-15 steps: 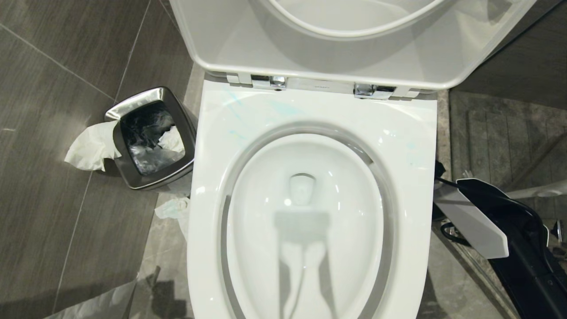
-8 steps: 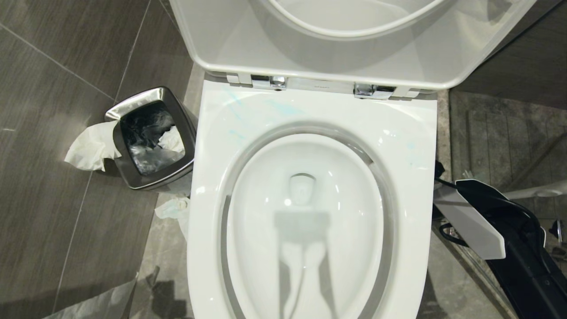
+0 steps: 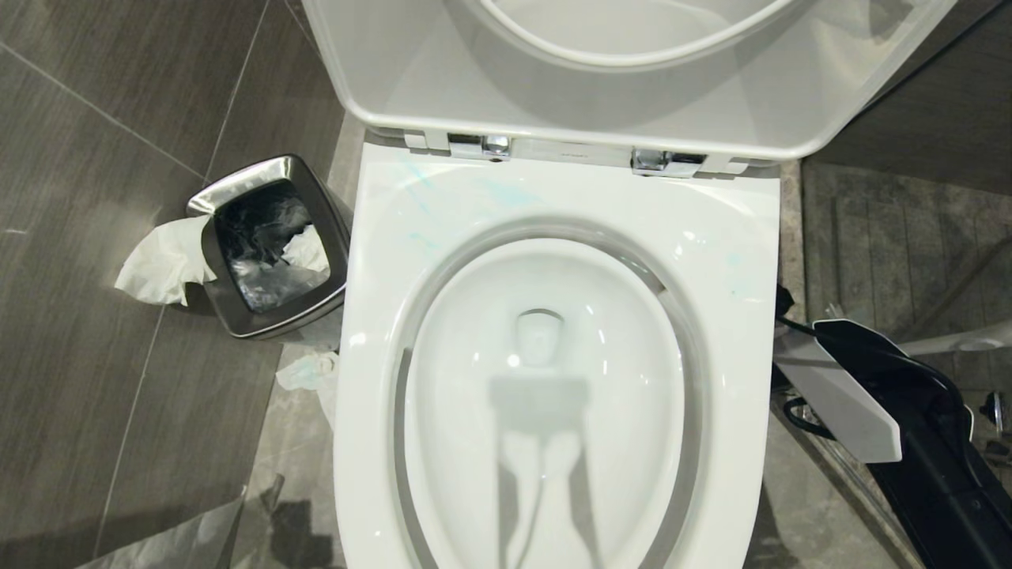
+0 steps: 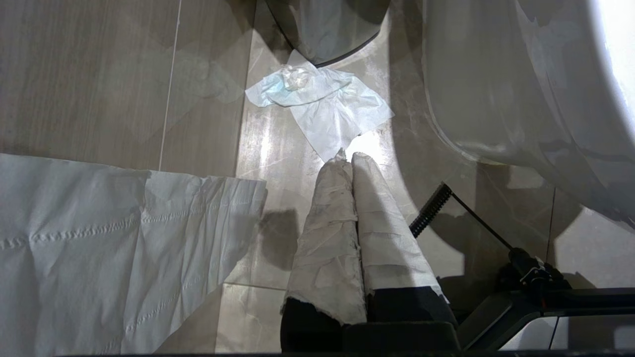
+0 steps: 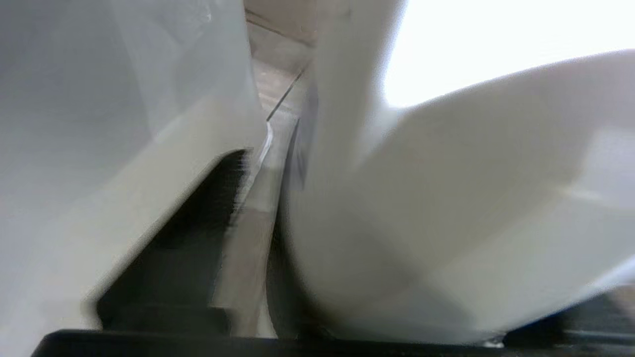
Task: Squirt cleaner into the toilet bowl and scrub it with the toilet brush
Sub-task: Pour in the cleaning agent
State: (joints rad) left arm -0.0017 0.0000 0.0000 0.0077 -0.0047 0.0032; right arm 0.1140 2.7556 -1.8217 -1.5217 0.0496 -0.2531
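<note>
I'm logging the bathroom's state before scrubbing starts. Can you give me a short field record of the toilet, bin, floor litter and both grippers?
toilet bowl: lid and seat raised, faint blue streaks on the rim
steel bin: left of the toilet, tissue hanging over its edge
tissue: crumpled on the floor
left gripper: shut, empty, above the floor
right arm: right of the toilet
toilet brush: not visible

Glossy white ceramic toilet bowl [image 3: 553,205], seat and lid raised upright (faint blue streaks on its rim).

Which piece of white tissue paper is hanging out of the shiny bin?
The big crumpled white tissue draped over the square steel bin's outer rim; the smaller tissue lies on the floor beside the white toilet bowl.
</note>
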